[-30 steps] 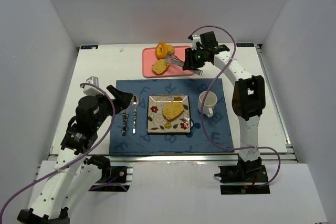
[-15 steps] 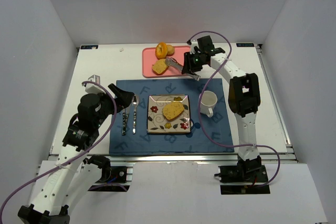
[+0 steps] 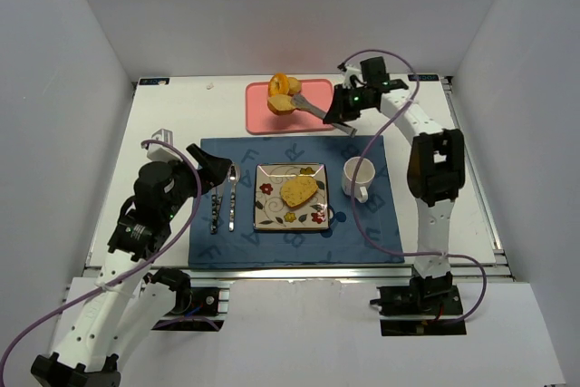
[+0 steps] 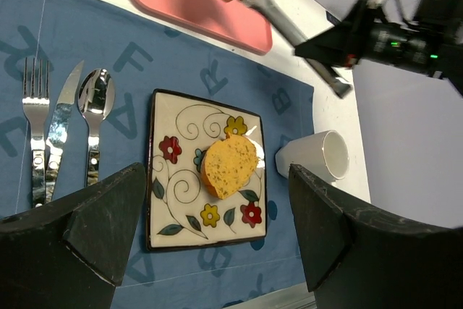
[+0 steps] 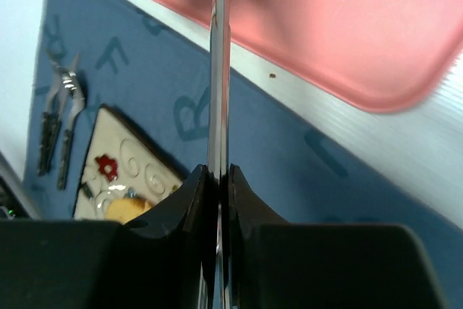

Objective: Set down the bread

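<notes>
**Top view:** One toasted slice (image 3: 299, 190) lies on the flowered plate (image 3: 265, 217). A second slice (image 3: 281, 103) sits at the tip of the metal tongs (image 3: 313, 110) over the pink tray (image 3: 319, 92), just in front of the ring roll (image 3: 279, 84). The right end effector (image 3: 343, 111) is clamped on the tongs. The left end effector (image 3: 210, 168) hangs near the cutlery (image 3: 224, 198). I judge one piece placed, one in transfer and two left.

**Left wrist:** Its fingers are spread wide and hold nothing, framing the plate and the white mug (image 4: 325, 153).

**Right wrist:** The fingers are pressed tight on the thin tongs, with the second slice at their far end by the tray's edge.

The white table (image 3: 163, 115) carries a blue lettered mat (image 3: 373, 224), and plain white walls (image 3: 63, 88) enclose it.
</notes>
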